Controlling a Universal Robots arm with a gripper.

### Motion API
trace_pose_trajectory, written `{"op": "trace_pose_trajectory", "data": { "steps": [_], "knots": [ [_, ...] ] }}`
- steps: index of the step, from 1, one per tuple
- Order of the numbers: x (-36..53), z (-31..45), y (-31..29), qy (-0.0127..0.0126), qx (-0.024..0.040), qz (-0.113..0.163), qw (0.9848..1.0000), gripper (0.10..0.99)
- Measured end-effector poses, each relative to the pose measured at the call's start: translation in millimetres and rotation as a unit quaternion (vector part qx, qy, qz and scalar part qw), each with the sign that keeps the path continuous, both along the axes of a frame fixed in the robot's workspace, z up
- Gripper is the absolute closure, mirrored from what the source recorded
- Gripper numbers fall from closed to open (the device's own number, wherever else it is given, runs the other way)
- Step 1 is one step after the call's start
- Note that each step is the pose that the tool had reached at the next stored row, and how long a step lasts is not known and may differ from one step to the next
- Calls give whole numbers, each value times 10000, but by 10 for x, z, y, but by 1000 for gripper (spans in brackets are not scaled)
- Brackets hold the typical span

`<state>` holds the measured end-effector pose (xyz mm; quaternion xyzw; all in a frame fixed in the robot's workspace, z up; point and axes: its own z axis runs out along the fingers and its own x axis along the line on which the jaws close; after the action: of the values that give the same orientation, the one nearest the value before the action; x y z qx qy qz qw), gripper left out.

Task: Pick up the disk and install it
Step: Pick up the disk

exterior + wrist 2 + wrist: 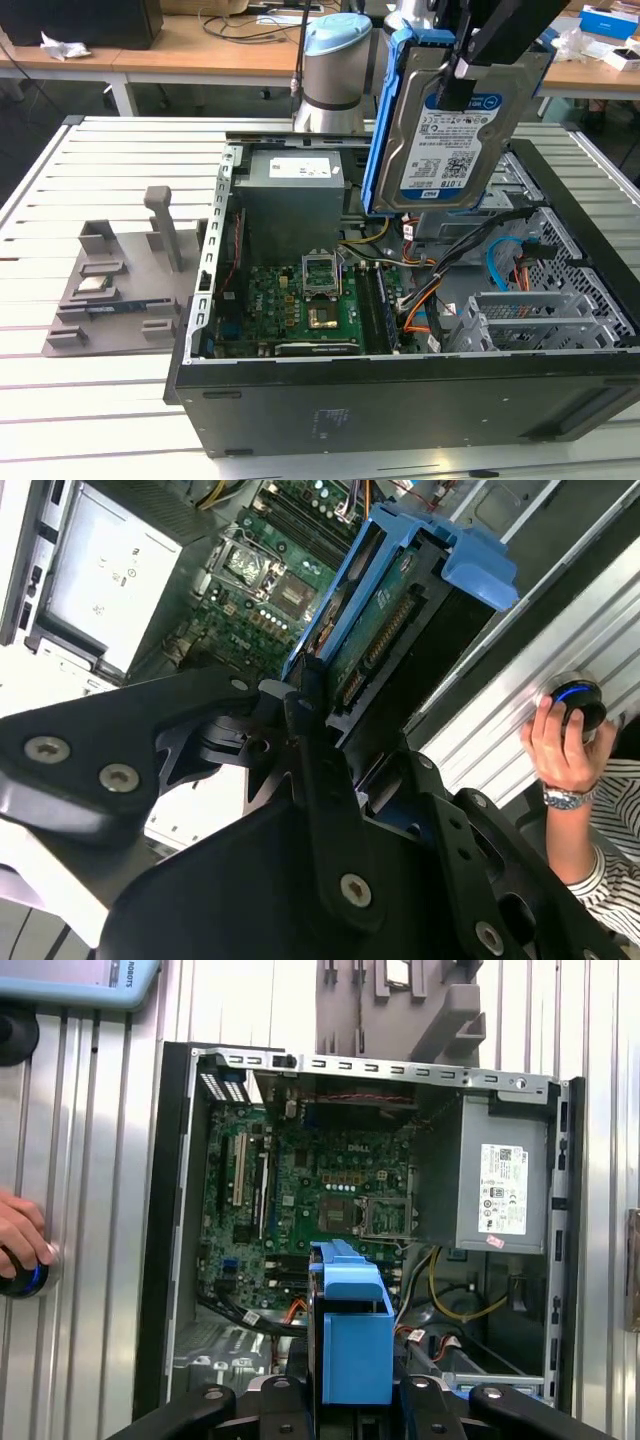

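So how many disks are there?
1. The disk is held by the gripper above the open computer case. Another could sit hidden inside the case.

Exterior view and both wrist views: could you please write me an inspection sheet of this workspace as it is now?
Surface: slatted light-grey metal table, carrying an open black computer case.
Job's things: silver-grey hard disk in a blue plastic frame, held on edge in the air above the case, not yet seated.
Clutter: grey plastic fixture block on the table, at the exterior view's left.
Grippers: black gripper, jaws shut on the disk.
Cables: orange, blue, yellow and black wires loose inside the case.
Surroundings: a person's hand on a round black button; wooden desks behind.
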<state>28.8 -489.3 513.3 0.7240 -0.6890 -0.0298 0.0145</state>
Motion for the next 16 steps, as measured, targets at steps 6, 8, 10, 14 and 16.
{"op": "trace_pose_trajectory", "data": {
  "steps": [6,8,10,14,16],
  "knots": [
    [0,-5,-128,0,0,0,10000,722],
    [0,-7,-179,0,0,0,10000,722],
    [0,-9,-222,0,0,0,10000,722],
    [0,-11,-318,0,-1,0,10000,722],
    [0,-15,-369,0,0,0,10000,722]
  ]
}}
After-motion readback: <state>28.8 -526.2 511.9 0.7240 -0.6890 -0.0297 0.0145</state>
